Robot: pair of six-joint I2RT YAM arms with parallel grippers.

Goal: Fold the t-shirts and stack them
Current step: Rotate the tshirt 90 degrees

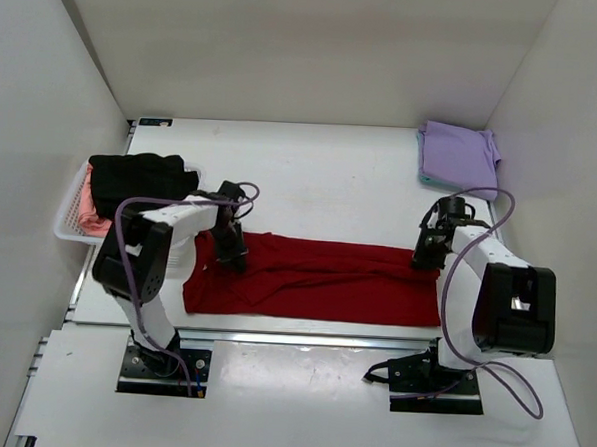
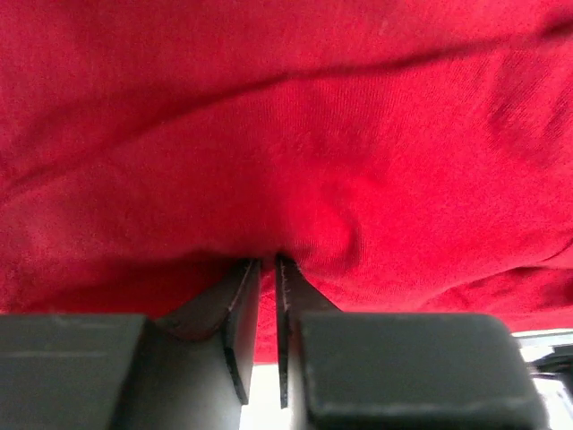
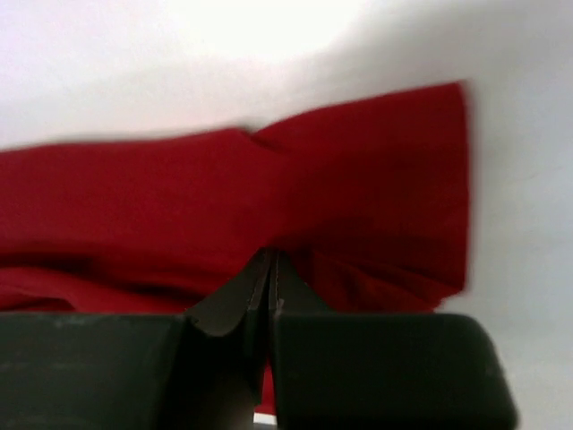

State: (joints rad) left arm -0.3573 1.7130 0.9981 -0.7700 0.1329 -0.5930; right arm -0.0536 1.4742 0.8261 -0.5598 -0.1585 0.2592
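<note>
A deep red t-shirt (image 1: 316, 279) lies as a long folded strip across the table near the arms. My left gripper (image 1: 229, 252) is closing on a pinch of its cloth at the left end; the left wrist view shows red cloth (image 2: 340, 161) bunched between the nearly closed fingers (image 2: 242, 305). My right gripper (image 1: 426, 256) is shut on the strip's right end; the red cloth (image 3: 358, 179) puckers at the tips (image 3: 271, 260). A folded lavender t-shirt (image 1: 459, 154) lies at the back right. A black t-shirt (image 1: 136, 180) and a pink one (image 1: 91, 216) lie in the basket.
A white lattice basket (image 1: 66, 221) stands at the table's left edge. White walls enclose the table on three sides. The table's front edge (image 1: 303, 336) runs just below the red strip.
</note>
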